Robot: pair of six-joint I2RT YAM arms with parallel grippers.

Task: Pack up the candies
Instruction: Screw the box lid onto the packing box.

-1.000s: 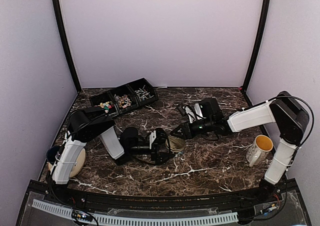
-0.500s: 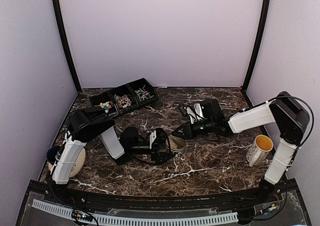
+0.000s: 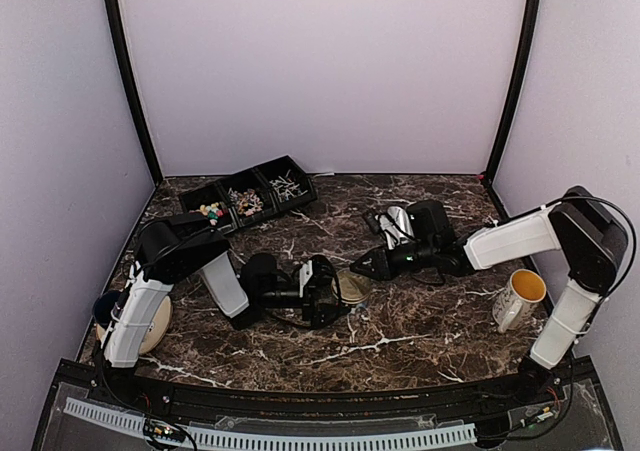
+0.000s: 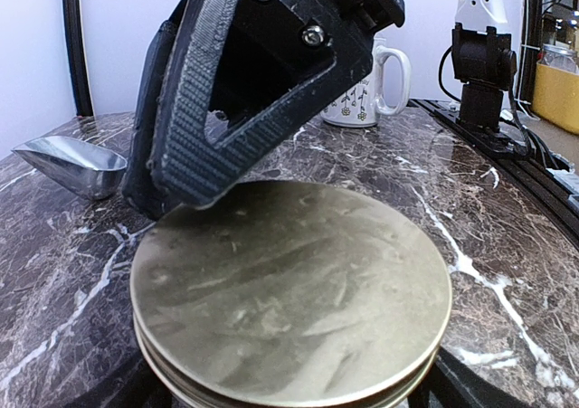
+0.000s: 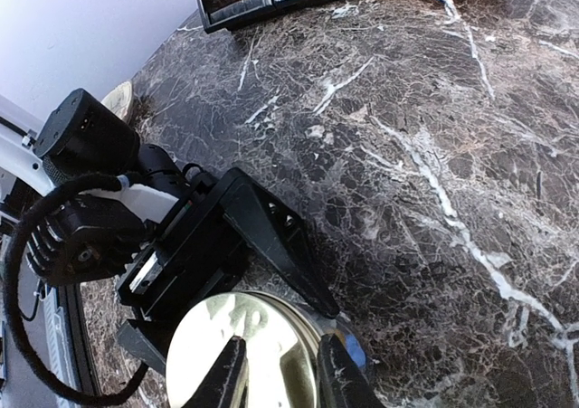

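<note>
While the candies (image 3: 246, 201) sit sorted in the black three-bin tray (image 3: 262, 168) up at ten o'clock on the desk (image 3: 420, 341), the action is at dead centre. There's the jar (image 3: 350, 285) under its gold lid (image 4: 289, 290), and the left gripper (image 3: 338, 291) has its jaws spread wide around the jar, gripping it. In from two o'clock reaches the right gripper (image 5: 283, 343), fingers narrow, astride the lid's rim; biting or only touching, can't tell. A metal scoop (image 4: 68, 159) lies on the desk near the jar, and a white mug (image 3: 522, 296) stands at three o'clock, well apart.
</note>
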